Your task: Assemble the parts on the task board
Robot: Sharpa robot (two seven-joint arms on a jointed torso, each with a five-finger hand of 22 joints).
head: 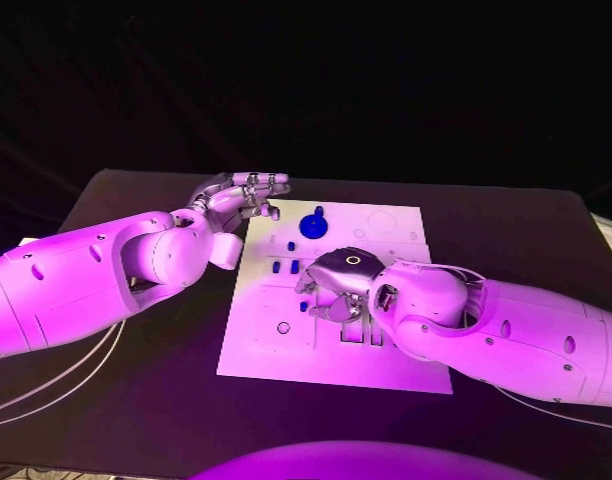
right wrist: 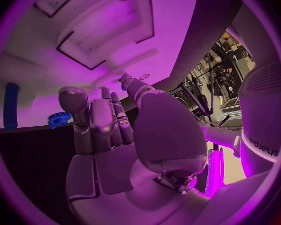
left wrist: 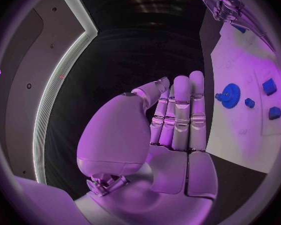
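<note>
A white task board (head: 270,350) is carried on a black bench (head: 133,400). The board is marked with thin dark outlines and dark recessed slots. Blue parts are seen on it: a toothed gear (left wrist: 230,95) and small blocks (left wrist: 269,86) toward 12 o'clock. Silver is shown on the left robot hand (head: 249,192) and the right robot hand (head: 338,285), on white arms.

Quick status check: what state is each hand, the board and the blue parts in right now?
left hand: empty, fingers straight, at the board's far left corner.
right hand: over the board's middle, fingers curled down; a hold cannot be told.
task board: flat on the table.
blue gear: on the board, free.
small blue parts: on the board, untouched.
</note>
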